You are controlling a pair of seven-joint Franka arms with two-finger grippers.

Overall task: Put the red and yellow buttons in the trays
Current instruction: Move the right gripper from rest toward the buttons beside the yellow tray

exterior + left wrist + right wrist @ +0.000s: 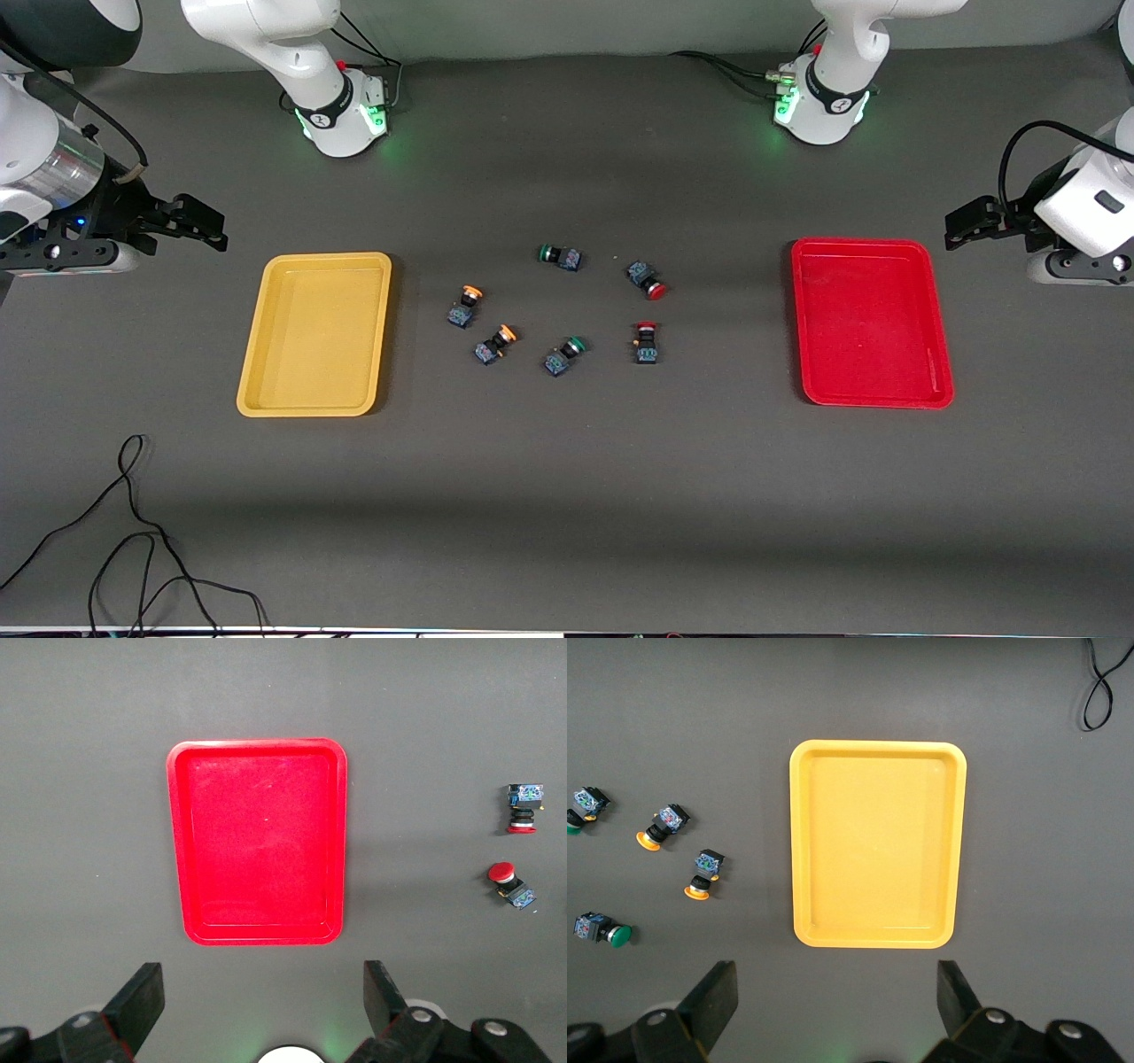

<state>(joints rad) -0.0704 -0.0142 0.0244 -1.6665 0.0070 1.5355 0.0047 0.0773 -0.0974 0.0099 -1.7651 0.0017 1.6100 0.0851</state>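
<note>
Two red buttons [647, 279] [646, 343] and two yellow buttons [464, 306] [496, 344] lie loose on the dark table between the trays. The yellow tray [314, 335] sits empty toward the right arm's end, and the red tray [871, 323] sits empty toward the left arm's end. My right gripper [202, 227] [837, 997] hangs open over the table just outside the yellow tray [877, 842], with nothing between its fingers. My left gripper [964, 223] [263, 992] hangs open over the table just outside the red tray [257, 842]. The left wrist view shows the red buttons [523, 806] [509, 881].
Two green-capped buttons [560, 257] [564, 354] lie among the others. A black cable [133, 540] loops on the table near the front camera, at the right arm's end. The arm bases [341, 115] [819, 111] stand farthest from the front camera.
</note>
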